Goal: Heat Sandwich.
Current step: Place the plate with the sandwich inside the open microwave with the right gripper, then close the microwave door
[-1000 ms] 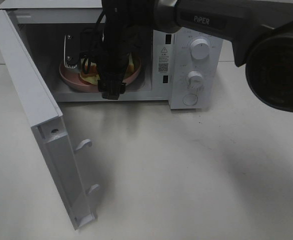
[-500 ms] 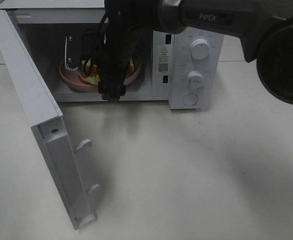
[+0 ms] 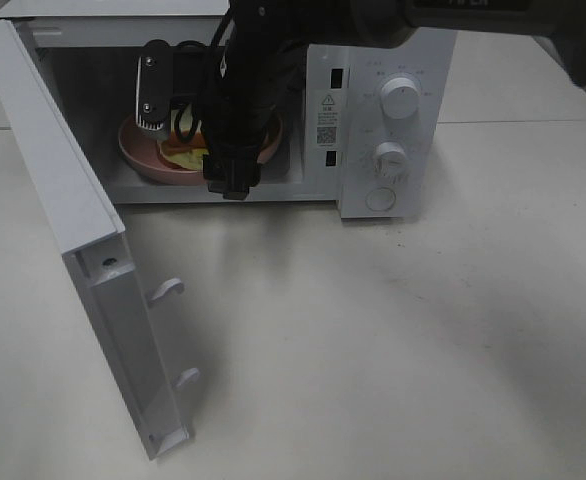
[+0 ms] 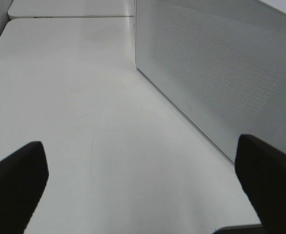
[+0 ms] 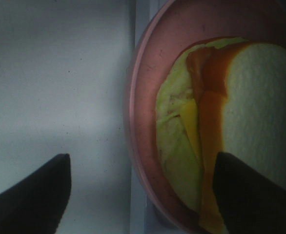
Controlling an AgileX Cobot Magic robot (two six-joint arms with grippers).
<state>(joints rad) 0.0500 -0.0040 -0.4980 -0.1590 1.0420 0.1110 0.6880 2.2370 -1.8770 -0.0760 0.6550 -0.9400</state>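
The sandwich (image 5: 250,112), white bread over a yellow-green filling with an orange streak, lies on a round pink plate (image 5: 148,68) inside the open microwave (image 3: 393,120). In the exterior high view the sandwich (image 3: 183,158) and plate (image 3: 135,150) show left of the black right arm. My right gripper (image 3: 230,183) hangs at the plate's front rim. In the right wrist view the right gripper (image 5: 140,165) is open, with one finger over the plate and the other outside it, gripping nothing. My left gripper (image 4: 140,165) is open over bare table.
The microwave door (image 3: 63,170) stands swung out to the left, with two latch hooks (image 3: 168,290) on its edge. Two knobs (image 3: 401,98) sit on the control panel at the right. A white perforated panel (image 4: 216,73) rises beside the left gripper.
The right arm's upper links have risen toward the top of the exterior view, and the silver wrist camera has lifted. The gripper tip edged slightly right at the plate's front rim.
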